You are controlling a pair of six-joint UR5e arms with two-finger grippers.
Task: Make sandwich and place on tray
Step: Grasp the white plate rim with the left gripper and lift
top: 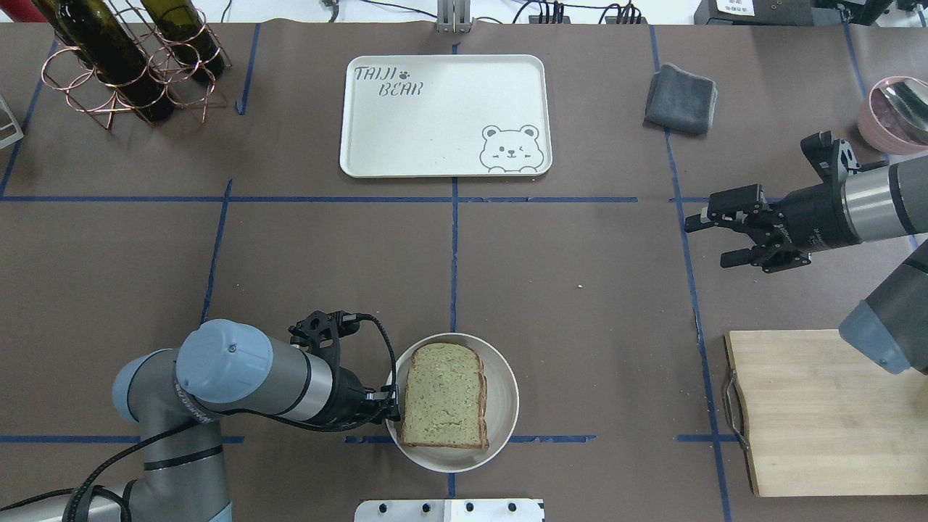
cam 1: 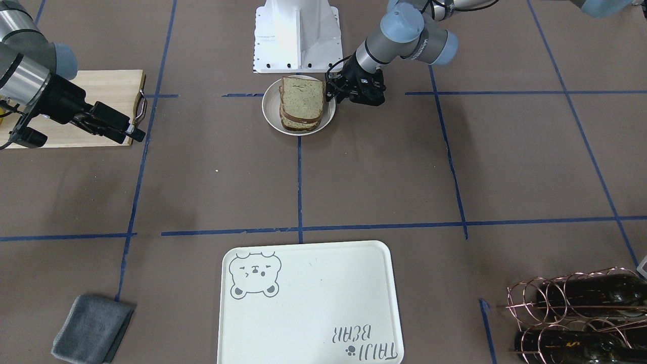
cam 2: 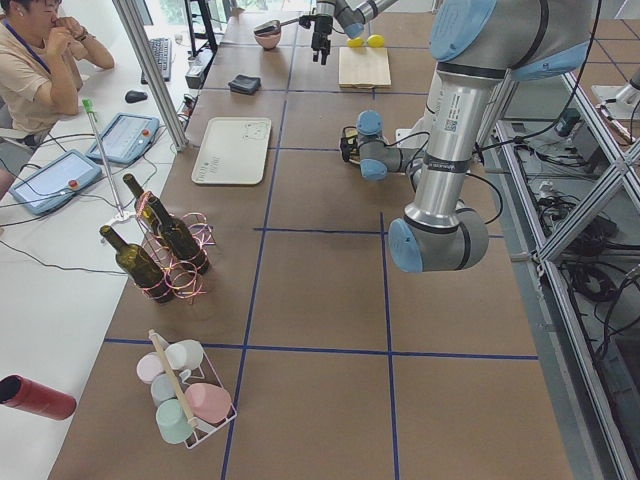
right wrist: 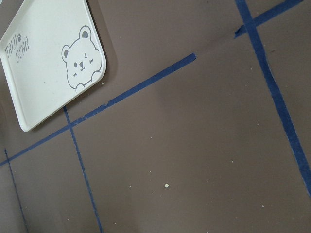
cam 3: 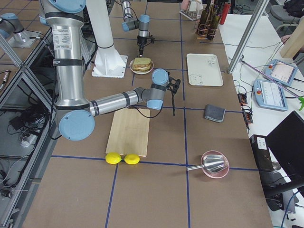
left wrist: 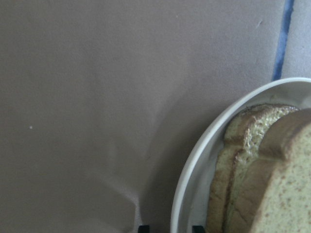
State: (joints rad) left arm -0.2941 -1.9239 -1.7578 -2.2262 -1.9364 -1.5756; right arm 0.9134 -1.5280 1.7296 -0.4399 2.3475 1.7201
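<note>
The sandwich [top: 444,395], two pale green-tan bread slices with brown crust, lies on the small round cream dish [top: 504,391] at the robot's near edge; it also shows in the front view [cam 1: 302,101]. The egg is hidden. My left gripper [top: 395,409] is at the dish's left rim. In the left wrist view its two fingertips straddle the rim [left wrist: 194,179] closely but are not yet shut on it. The tray [top: 435,123] with the bear drawing lies bare at the far middle. My right gripper [top: 707,238] is open and empty, above the table to the right.
A wooden cutting board [top: 819,413] lies at the near right. A grey cloth [top: 681,98] is right of the tray. A wire rack with wine bottles [top: 123,58] stands far left. A pink bowl [top: 895,116] sits far right. Two lemons [cam 3: 122,158] lie beyond the board.
</note>
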